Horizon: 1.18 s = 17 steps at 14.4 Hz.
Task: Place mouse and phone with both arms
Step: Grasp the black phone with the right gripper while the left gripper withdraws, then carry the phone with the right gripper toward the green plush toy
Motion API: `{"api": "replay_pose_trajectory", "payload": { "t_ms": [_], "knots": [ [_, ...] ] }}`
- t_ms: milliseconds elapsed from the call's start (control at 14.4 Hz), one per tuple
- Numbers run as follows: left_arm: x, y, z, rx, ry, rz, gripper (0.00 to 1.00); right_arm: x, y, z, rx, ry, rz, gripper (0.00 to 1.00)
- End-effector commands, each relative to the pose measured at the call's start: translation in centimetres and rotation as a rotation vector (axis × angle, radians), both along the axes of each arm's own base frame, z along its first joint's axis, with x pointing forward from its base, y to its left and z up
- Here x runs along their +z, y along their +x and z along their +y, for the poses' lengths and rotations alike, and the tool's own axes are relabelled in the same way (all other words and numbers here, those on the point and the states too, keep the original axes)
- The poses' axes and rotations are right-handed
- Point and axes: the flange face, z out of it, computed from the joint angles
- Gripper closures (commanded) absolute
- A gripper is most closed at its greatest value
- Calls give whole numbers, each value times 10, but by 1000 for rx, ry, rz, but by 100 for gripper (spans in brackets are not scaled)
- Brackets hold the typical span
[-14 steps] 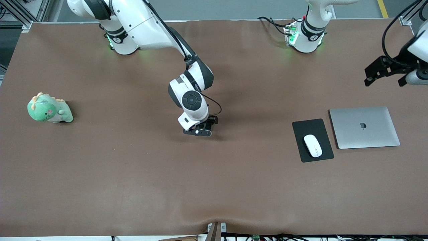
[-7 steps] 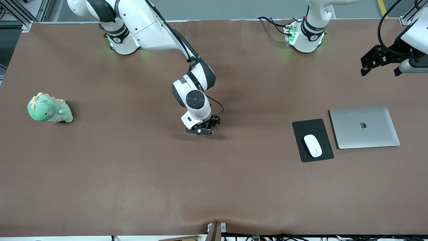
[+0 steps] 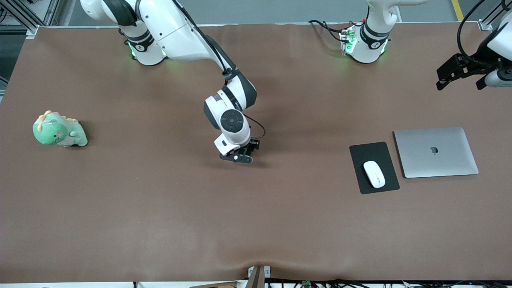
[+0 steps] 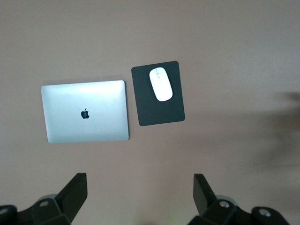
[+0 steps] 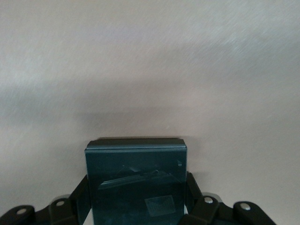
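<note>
The white mouse [image 3: 374, 174] lies on a black mouse pad [image 3: 374, 151] toward the left arm's end of the table; both show in the left wrist view, the mouse [image 4: 161, 84] on the pad [image 4: 159, 115]. My left gripper [image 3: 456, 75] is open and empty, up in the air over the table by the left arm's end, its fingers [image 4: 75, 192] wide apart. My right gripper [image 3: 239, 157] is low at the table's middle, shut on the black phone [image 5: 136, 161], which fills the gap between its fingers [image 5: 192, 187]. The phone is hidden under the hand in the front view.
A closed silver laptop [image 3: 436, 152] lies beside the mouse pad, toward the left arm's end, and shows in the left wrist view [image 4: 84, 117]. A green dinosaur plush [image 3: 59, 130] sits at the right arm's end of the brown table [image 3: 160, 208].
My left gripper has moved slightly toward the bases' side. My right gripper has barely shifted but has closed on the phone. The mouse has not moved.
</note>
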Motion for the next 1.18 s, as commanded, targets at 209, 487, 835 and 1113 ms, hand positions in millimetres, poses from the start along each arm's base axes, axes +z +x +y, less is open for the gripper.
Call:
{"api": "replay_pose_trajectory", "payload": {
  "t_ms": [209,487,835,1113],
  "knots": [
    [-6,4,22,29,24,16,0,53,38,-54,-93,-8,65,100],
    [6,-1,22,38,22,-3,0,60,50,-96,-149,-22,84,100],
    [14,-4,33,62,21,-11,0,66,40,-174,-63,-2,95,100],
    [18,-13,32,62,24,8,0,61,21,-233,-12,21,64,100]
  ]
}}
